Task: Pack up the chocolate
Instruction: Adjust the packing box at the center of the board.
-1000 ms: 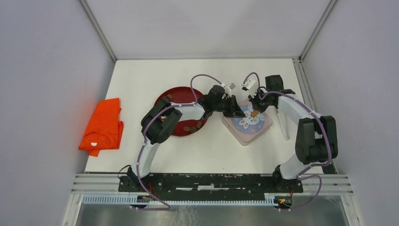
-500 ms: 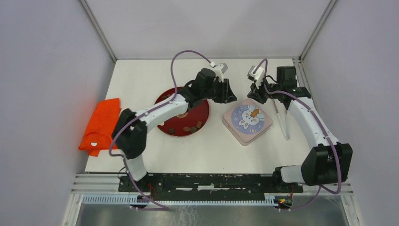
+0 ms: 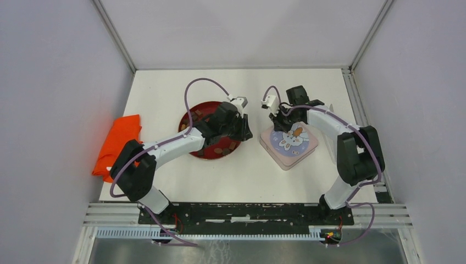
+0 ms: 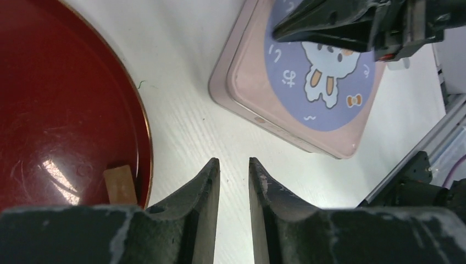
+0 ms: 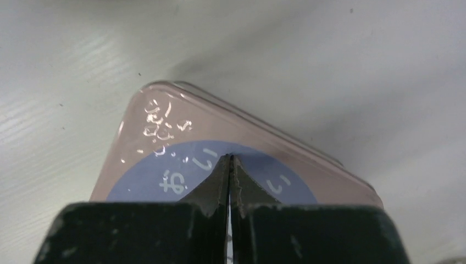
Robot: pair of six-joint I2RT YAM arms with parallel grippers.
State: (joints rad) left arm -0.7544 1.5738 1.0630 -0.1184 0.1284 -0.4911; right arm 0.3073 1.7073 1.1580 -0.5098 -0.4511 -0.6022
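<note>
Brings the left gripper (image 4: 233,164) back, narrowly parted and empty, between the red plate (image 4: 55,82) and the closed pink box (image 4: 247,82), lowers the pinched-together right gripper (image 5: 229,159) over its lid, and leaves the chocolate (image 4: 120,186) on the plate, so packing apparently awaits lid removal.

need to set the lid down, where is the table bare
Bare: table behind red plate and pink box, and the near strip before the arm bases. Crowded: plate-box gap under the left gripper, box top under the right gripper.
</note>
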